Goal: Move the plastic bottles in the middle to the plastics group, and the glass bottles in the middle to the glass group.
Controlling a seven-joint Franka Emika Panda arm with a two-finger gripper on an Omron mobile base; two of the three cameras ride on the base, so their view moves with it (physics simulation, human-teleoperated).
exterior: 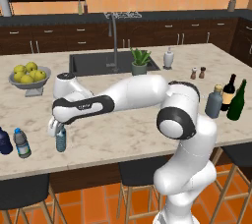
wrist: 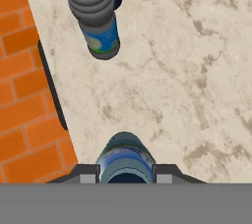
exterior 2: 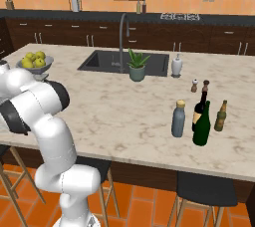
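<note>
At the far left of the tabletop (exterior: 123,134), near its front edge, we see the navy bottle (exterior: 4,141) and just right of it the clear blue-capped bottle (exterior: 21,143), standing upright and close together. A little further right, our gripper (exterior: 59,128) reaches down over the small water bottle (exterior: 60,138), which stands upright on the marble; in the hand view the jaws sit on either side of its blue cap, pinching the bottle near the top. Behind, toward the far left, a bowl of lemons (exterior: 29,76) rests on the tabletop. At the right end we find the grey-blue bottle (exterior 2: 178,119) with its tan stopper, then the green wine bottle (exterior 2: 201,124) just in front of the black wine bottle (exterior 2: 202,102), and the brown bottle (exterior 2: 220,116) furthest right, all upright and near each other.
</note>
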